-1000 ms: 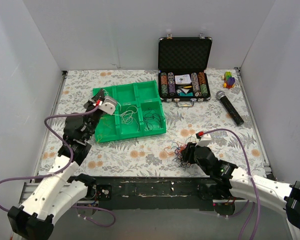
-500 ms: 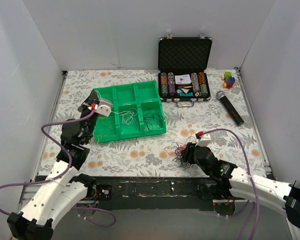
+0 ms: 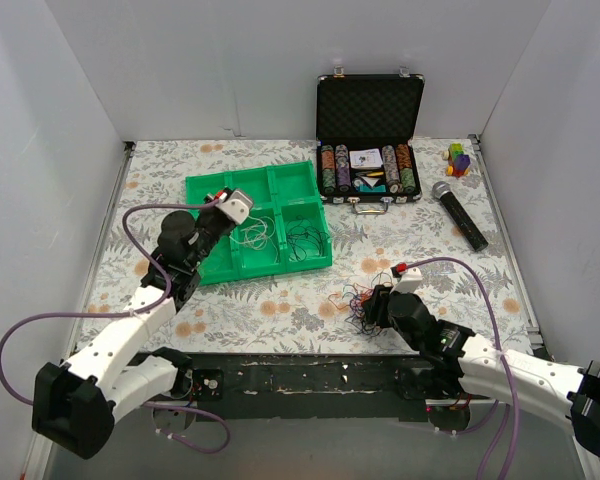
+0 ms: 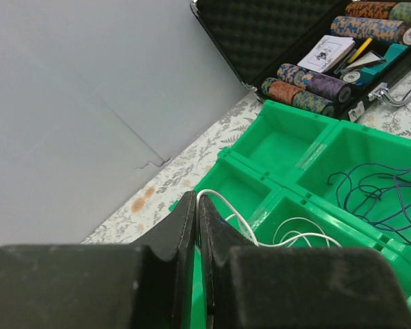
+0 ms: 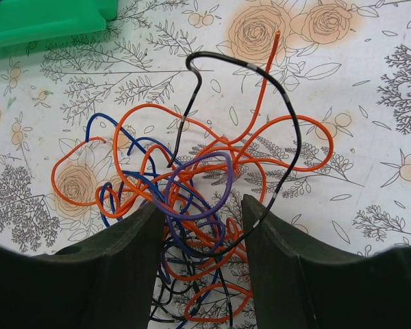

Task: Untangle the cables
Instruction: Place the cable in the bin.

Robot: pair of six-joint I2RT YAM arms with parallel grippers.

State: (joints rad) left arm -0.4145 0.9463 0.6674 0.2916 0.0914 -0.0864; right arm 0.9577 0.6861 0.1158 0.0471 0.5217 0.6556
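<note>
Hidden: tangle (image 5: 186, 205) cut off at 6 o'clock, between the fingers.
Tangle: knotted orange, blue, purple, black loops.
Left gripper (image 4: 196, 209): closed, pinching white cable (image 4: 241, 227) over green tray (image 4: 298, 122).
Right gripper (image 5: 200, 229): parted, astride tangle, gripping nothing.

from overhead i see my left arm (image 3: 175, 242) reaching in to the green tray (image 3: 205, 186), the left jaws hanging over its middle, just above a white cable (image 3: 256, 233) coiled in the near middle compartment. a dark cable (image 3: 305, 240) lies in the compartment to its right. my right arm (image 3: 425, 325) lies low, the right jaws down at the tangle of cables (image 3: 348, 298) on the flowered counter (image 3: 280, 300). at the back stand an open chip case (image 3: 370, 110), a microphone (image 3: 460, 215) and some coloured blocks (image 3: 459, 158).
</note>
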